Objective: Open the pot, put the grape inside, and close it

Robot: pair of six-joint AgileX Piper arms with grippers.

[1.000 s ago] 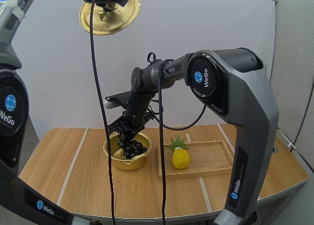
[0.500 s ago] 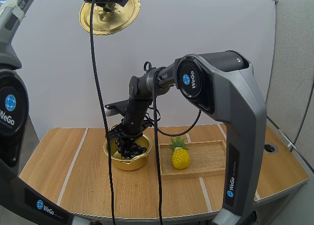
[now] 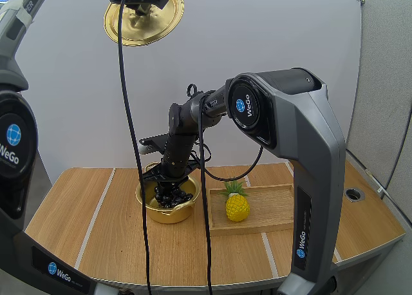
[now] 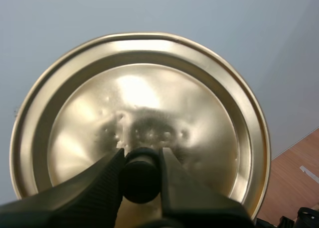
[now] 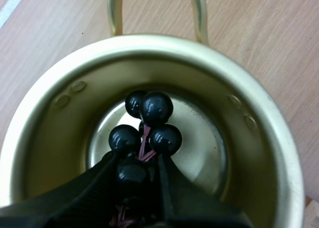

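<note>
A gold pot (image 3: pixel 166 208) stands open on the wooden table, left of the tray. My right gripper (image 3: pixel 166 181) reaches down into it, shut on a bunch of dark grapes (image 3: pixel 170 195). From the right wrist, the grapes (image 5: pixel 148 123) hang inside the pot (image 5: pixel 259 153), just above its floor, pinched between my right gripper (image 5: pixel 135 175). The gold lid (image 3: pixel 144 13) is held high above the table at the upper left by my left gripper (image 3: pixel 138 0). Seen from the left wrist, my left gripper (image 4: pixel 141 171) is shut on the black knob (image 4: pixel 141 180) of the lid (image 4: pixel 199 113).
A shallow wooden tray (image 3: pixel 270 208) lies right of the pot with a yellow toy pineapple (image 3: pixel 236 203) standing at its left end. Bare table stretches to the left and front of the pot.
My right arm has lowered, carrying the grapes deeper into the pot. The left arm and the lid have stayed put.
</note>
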